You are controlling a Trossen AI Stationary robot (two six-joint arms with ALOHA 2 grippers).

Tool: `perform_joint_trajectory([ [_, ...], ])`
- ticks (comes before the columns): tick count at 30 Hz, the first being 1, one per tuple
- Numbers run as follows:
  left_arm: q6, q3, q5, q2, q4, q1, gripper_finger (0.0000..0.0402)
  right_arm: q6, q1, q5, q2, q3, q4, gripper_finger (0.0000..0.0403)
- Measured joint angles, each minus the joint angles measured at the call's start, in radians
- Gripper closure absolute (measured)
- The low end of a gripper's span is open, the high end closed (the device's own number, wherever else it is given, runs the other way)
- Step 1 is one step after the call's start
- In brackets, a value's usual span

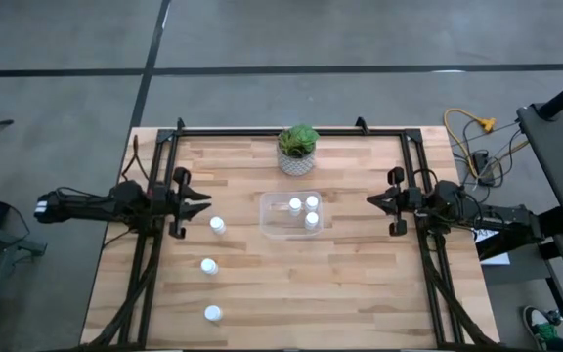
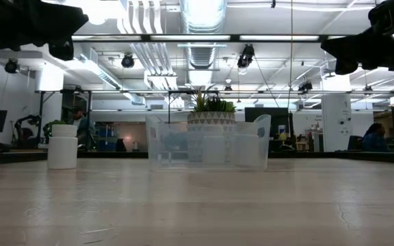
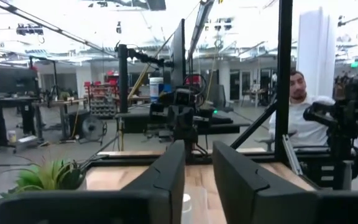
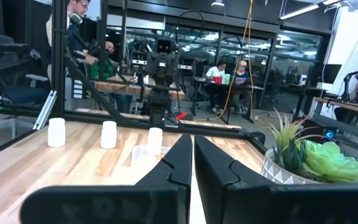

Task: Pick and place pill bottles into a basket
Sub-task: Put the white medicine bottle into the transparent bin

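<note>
The clear tray stands at the table's middle with three white pill bottles upright in it; it also shows in the low view. Three more bottles stand upright on the table left of the tray. My left gripper hovers open and empty left of the tray, pointing at it. My right gripper hovers shut and empty right of the tray. In the left wrist view, my left gripper shows a gap between its fingers. In the right wrist view, the fingertips of my right gripper nearly meet.
A white pot with a green plant stands just beyond the tray near the far edge. Black frame rails run along the table's left, right and far sides. A person sits beyond the table's right side.
</note>
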Motion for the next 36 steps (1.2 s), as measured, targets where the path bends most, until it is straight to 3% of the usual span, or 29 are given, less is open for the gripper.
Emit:
perform_joint_trajectory([
  [10,-0.075,0.123,-0.006,0.183,-0.057,0.000,0.0277,0.000,0.000,0.000,0.000,0.000,0.000,0.0394],
  [20,-0.077,0.265,-0.037,0.324,-0.243,0.000,0.0273,-0.004,0.000,0.000,0.000,0.000,0.000,0.0394],
  [36,-0.038,0.378,-0.036,0.456,-0.346,0.000,0.0263,0.001,0.000,0.000,0.000,0.000,0.000,0.0394],
])
